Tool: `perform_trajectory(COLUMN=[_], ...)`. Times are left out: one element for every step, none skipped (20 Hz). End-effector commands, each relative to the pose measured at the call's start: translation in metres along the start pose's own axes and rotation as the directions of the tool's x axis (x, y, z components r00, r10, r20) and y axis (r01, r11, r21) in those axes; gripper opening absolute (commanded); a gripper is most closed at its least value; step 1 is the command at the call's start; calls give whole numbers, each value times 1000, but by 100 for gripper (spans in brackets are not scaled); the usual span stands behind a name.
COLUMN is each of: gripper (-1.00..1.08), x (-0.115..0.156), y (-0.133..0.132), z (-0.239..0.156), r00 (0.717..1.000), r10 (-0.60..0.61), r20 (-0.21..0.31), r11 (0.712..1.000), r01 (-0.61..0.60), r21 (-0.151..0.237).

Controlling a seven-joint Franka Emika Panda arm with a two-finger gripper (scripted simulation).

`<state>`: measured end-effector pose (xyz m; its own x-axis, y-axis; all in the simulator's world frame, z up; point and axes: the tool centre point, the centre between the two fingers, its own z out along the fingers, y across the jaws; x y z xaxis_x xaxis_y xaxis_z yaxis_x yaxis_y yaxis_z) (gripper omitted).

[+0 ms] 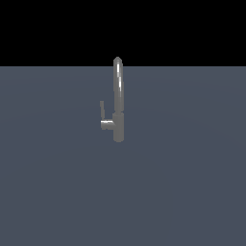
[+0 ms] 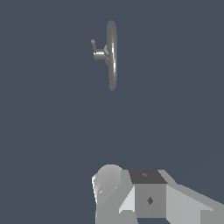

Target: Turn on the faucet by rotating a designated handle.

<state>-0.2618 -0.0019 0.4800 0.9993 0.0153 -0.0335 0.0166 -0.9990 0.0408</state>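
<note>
Grey upright faucet (image 1: 118, 101), thin handle (image 1: 102, 109) raised beside spout

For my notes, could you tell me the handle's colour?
Plain grey metal, the handle, clearest in the exterior view.

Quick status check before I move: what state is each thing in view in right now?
faucet: upright on the grey surface, no water visible at the spout.
handle: pointing up from the end of the side stub, on the exterior view's left of the body; nothing touching it.
gripper: only partly seen in the wrist view, well apart from the faucet, holding nothing visible; whether the fingers are open or shut cannot be told.
</note>
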Motion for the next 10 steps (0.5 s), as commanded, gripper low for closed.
perform_trajectory(gripper=[-100, -100, -100, -100, -100, -100, -100, -100, -100, -100], x=[0, 0, 0, 0, 0, 0, 0, 0, 0, 0], y=[0, 0, 0, 1, 1, 2, 3, 4, 5, 5], z=[0, 0, 0, 1, 2, 3, 4, 5, 6, 7], r00=[1000, 1000, 1000, 1000, 1000, 1000, 1000, 1000, 1000, 1000], r10=[0, 0, 0, 1, 1, 1, 0, -1, -2, -4], r20=[0, 0, 1, 3, 5, 8, 12, 15, 18, 21], r11=[1000, 1000, 1000, 1000, 1000, 1000, 1000, 1000, 1000, 999], r01=[0, 0, 0, -1, -1, -1, -1, 0, 1, 3], r21=[0, 1, 2, 6, 10, 16, 22, 26, 30, 33])
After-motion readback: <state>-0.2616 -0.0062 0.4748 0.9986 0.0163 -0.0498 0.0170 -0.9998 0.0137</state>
